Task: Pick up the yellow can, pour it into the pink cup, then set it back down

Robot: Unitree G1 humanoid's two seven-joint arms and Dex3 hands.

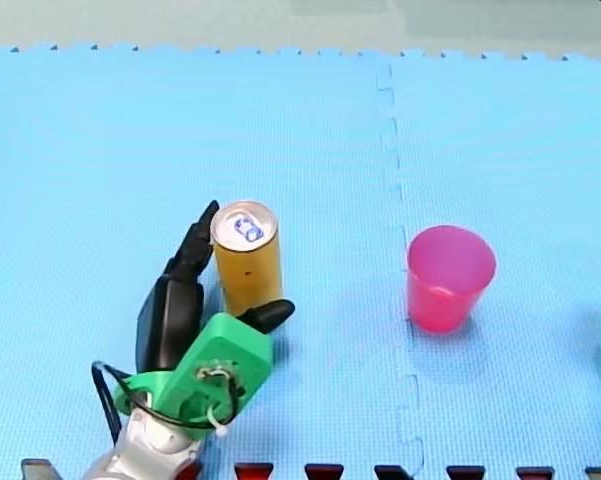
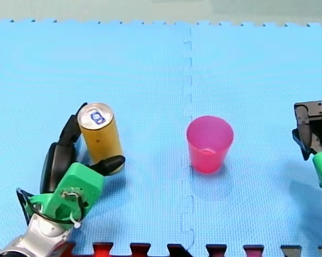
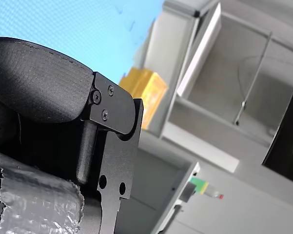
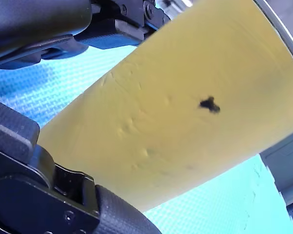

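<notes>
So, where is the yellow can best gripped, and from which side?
Around its mid body, from the side away from the pink cup: the yellow can stands upright, so the left hand there wraps its round wall. The right hand is at the right edge of the mat.

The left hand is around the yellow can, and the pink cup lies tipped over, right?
No: the pink cup stands upright, mouth up, as the head views show. The left hand is indeed around the yellow can; the right hand is at the right of the mat.
</notes>
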